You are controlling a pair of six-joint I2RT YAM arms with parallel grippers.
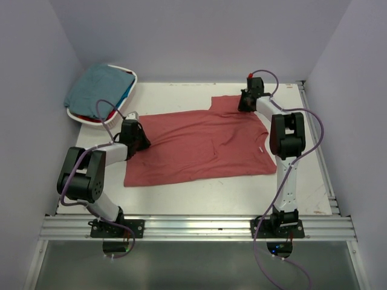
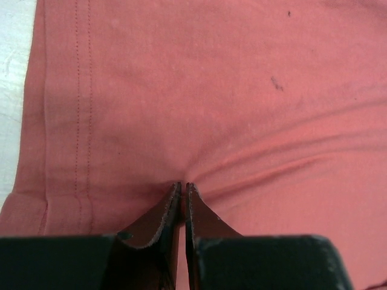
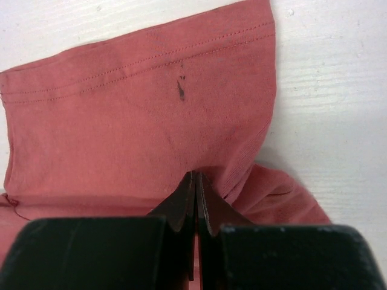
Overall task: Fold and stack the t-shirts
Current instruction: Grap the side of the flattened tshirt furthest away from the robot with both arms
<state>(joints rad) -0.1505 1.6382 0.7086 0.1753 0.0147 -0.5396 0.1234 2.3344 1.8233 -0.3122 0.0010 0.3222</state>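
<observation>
Left gripper [image 2: 183, 188] pinches the red t-shirt [image 1: 205, 145] near its hem, right gripper [image 3: 195, 178] its sleeve. Best lift both evenly, cloth taut

Faded brick-red t-shirt [image 1: 205, 145] spread flat at centre, lightly wrinkled; teal t-shirt [image 1: 100, 84] heaped crumpled at far-left corner.

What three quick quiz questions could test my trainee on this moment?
1. True or false: the brick-red t-shirt lies spread on the table.
2. What tops the white basket? A, teal t-shirt; B, yellow towel; C, nothing.
3. Fill in: the right claw is shut on the brick-red t-shirt's ____.
Key: 1 true; 2 A; 3 sleeve.
</observation>
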